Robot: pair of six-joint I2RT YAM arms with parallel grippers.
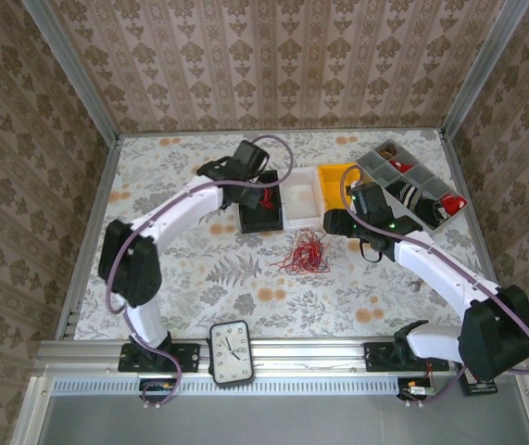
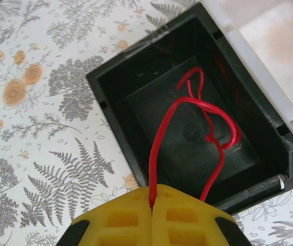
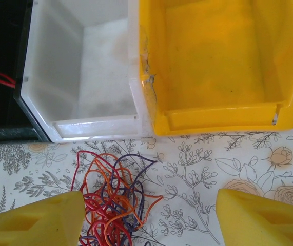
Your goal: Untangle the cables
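A tangle of red, orange and purple cables point(image 1: 306, 252) point(image 3: 113, 205) lies on the floral table in front of the bins. One red cable point(image 2: 187, 133) hangs into the black bin point(image 2: 115, 92) point(image 1: 251, 221), and my left gripper point(image 2: 152, 202) point(image 1: 250, 165) is shut on its end above the bin's left side. My right gripper point(image 3: 149, 218) point(image 1: 338, 222) hovers open just right of the tangle, its left finger point(image 3: 38, 223) over the bundle's edge, with nothing held.
A white bin point(image 1: 303, 197) point(image 3: 79, 72) and a yellow bin point(image 1: 333, 174) point(image 3: 218, 61) stand right of the black one. A grey compartment tray point(image 1: 410, 182) with small parts sits at the back right. A clock point(image 1: 231, 350) rests on the front rail.
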